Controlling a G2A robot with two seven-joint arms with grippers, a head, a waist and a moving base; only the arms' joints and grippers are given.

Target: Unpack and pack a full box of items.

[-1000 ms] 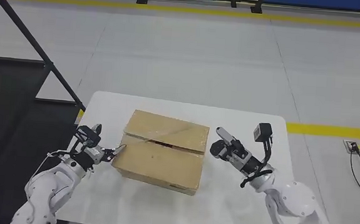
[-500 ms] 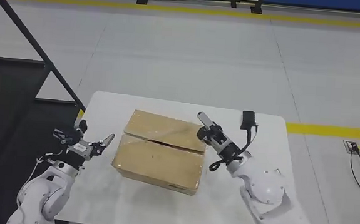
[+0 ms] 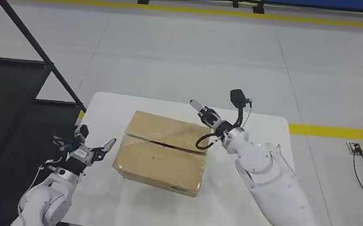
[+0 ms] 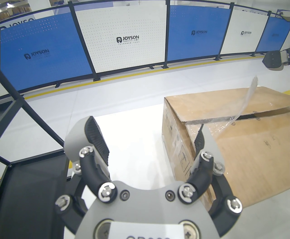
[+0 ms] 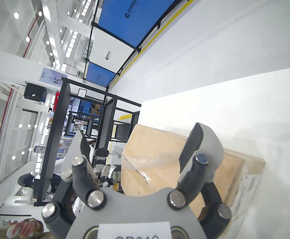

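The head camera looks steeply down on the white rectangular table (image 3: pixel 115 115). Wrist cameras sit close behind the left gripper (image 4: pixel 146 123) and right gripper (image 5: pixel 138 129), facing the brown cardboard box (image 3: pixel 159 165) from nine and one o'clock; all views share it.

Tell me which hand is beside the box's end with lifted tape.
The left hand, open beside the box end with loose tape; the right hand is near the other end.

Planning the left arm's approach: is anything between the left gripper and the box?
Nothing visible: bare table lies between the open left gripper and the box. A loose tape strip rises from its top.
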